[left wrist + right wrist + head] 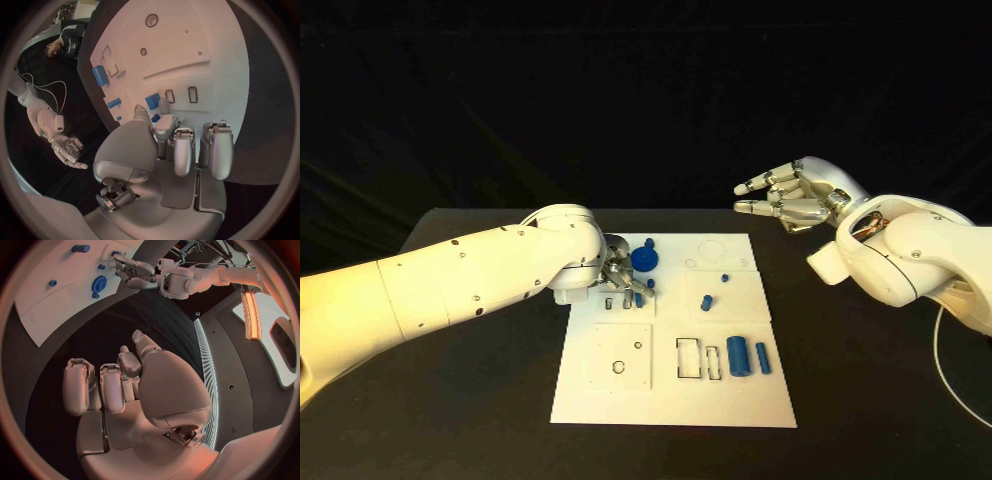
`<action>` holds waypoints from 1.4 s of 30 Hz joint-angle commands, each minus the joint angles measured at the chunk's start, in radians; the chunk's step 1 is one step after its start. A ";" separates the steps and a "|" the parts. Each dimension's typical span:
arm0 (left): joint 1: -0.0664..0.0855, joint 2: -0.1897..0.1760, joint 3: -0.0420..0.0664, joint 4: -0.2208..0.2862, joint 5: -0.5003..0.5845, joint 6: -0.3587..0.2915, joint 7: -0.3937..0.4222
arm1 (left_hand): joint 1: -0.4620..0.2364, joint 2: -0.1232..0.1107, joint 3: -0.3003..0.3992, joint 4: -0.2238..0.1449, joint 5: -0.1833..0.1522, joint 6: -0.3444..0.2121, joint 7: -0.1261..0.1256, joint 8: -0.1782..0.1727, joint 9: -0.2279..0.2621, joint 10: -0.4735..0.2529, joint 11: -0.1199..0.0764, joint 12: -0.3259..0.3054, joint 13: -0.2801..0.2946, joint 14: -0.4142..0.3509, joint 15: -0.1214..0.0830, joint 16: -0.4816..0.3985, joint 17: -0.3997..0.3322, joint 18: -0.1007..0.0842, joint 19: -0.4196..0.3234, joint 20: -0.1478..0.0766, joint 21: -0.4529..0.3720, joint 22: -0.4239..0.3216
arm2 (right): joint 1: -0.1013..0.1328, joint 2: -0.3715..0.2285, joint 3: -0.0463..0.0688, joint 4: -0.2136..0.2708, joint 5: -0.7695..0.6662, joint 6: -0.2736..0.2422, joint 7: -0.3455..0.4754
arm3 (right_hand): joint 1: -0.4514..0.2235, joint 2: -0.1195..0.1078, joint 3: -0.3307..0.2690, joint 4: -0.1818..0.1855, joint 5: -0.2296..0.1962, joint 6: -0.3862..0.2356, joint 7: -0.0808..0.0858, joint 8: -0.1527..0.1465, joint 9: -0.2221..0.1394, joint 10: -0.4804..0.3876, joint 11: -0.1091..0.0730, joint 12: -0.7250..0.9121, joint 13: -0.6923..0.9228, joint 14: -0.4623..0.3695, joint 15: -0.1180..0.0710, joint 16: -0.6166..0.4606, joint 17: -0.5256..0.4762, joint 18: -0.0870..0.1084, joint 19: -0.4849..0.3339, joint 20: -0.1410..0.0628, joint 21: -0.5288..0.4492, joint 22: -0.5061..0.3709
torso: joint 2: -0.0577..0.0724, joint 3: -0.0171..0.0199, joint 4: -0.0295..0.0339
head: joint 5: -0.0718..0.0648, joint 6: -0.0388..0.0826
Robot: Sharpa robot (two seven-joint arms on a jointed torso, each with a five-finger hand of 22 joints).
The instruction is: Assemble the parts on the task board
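The left hand (617, 272) is poised to pinch a small blue part (152, 101) at the task board (733, 400)'s upper-left slots, likely to seat it, while the right hand (790, 196), fingers apart and empty, hovers beyond the board's upper-right corner.

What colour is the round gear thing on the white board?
Blue. The gear lies on the task board, clearest in the head view.

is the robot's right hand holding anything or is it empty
Empty. The right hand hovers off the white board, fingers apart, nothing between them.
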 commanded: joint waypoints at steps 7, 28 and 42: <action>0.001 0.010 -0.001 -0.003 0.015 0.019 -0.001 | 0.034 0.010 0.006 -0.010 -0.004 -0.015 -0.002 0.013 0.017 0.002 -0.005 0.003 0.001 0.104 -0.008 0.003 0.263 -0.011 0.080 -0.008 0.002 0.203 | 0.000 0.002 0.000 -0.001 -0.022 0.020 -0.013 | -0.001 -0.004 0.000 0.003 0.006 0.004 0.002 -0.002 -0.001 -0.008 -0.002 -0.004 -0.001 0.053 -0.008 -0.004 0.057 0.014 -0.008 -0.001 -0.005 -0.001 | 0.001 0.0002 0.0001 | 0.000 -0.002; 0.001 0.013 -0.005 -0.011 0.022 0.032 -0.001 | 0.089 0.022 0.036 -0.034 -0.003 -0.027 -0.003 0.023 0.043 0.002 -0.005 0.002 0.003 0.104 -0.009 0.003 0.263 -0.011 0.080 -0.008 0.001 0.203 | 0.000 0.004 -0.001 -0.001 -0.023 0.028 -0.013 | -0.002 -0.003 -0.001 0.004 0.007 0.004 0.002 -0.002 -0.001 -0.008 -0.003 -0.004 -0.002 0.053 -0.008 -0.004 0.057 0.014 -0.008 -0.001 -0.006 -0.002 | 0.001 0.0003 -0.0004 | 0.000 -0.007; 0.001 0.007 -0.005 -0.008 0.072 -0.041 0.009 | 0.262 -0.063 0.552 -0.155 0.068 -0.080 0.006 -0.034 0.062 -0.032 0.010 -0.069 -0.045 0.104 -0.005 0.003 0.263 -0.008 0.073 -0.002 -0.008 0.192 | 0.000 0.007 -0.001 -0.004 -0.022 0.041 -0.014 | -0.002 -0.003 -0.001 0.004 0.007 0.004 0.002 -0.002 -0.001 -0.008 -0.003 -0.004 -0.002 0.053 -0.008 -0.004 0.057 0.014 -0.008 -0.001 -0.006 -0.002 | 0.000 0.0005 -0.0007 | 0.001 -0.011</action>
